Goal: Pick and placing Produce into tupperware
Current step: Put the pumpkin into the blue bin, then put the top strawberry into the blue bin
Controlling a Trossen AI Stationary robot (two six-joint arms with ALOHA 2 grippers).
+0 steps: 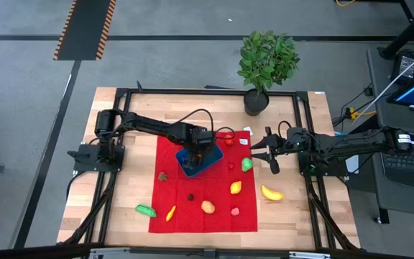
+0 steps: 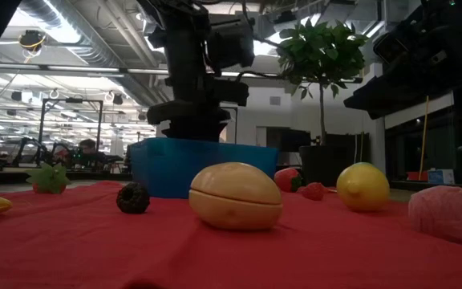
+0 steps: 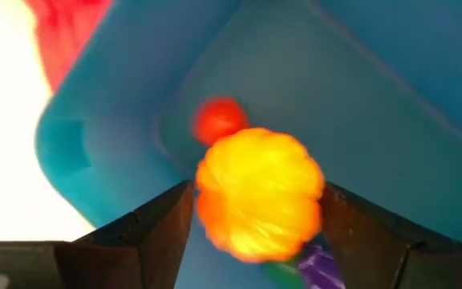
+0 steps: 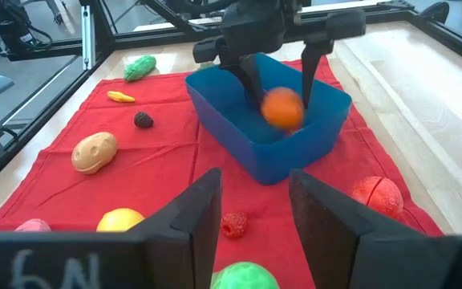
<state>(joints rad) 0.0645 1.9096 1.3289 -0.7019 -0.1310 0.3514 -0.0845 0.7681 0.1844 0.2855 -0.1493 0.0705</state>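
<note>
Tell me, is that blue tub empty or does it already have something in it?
Not empty. The left wrist view shows a small red piece lying inside the blue tub, and an orange fruit sits between the left gripper's parted fingers above it.

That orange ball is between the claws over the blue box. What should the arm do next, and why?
Probably lift the left tool straight up, clear of the blue container. Its fingers stand apart from the orange fruit, which is blurred inside the container as if dropping, so the placing looks done.
</note>
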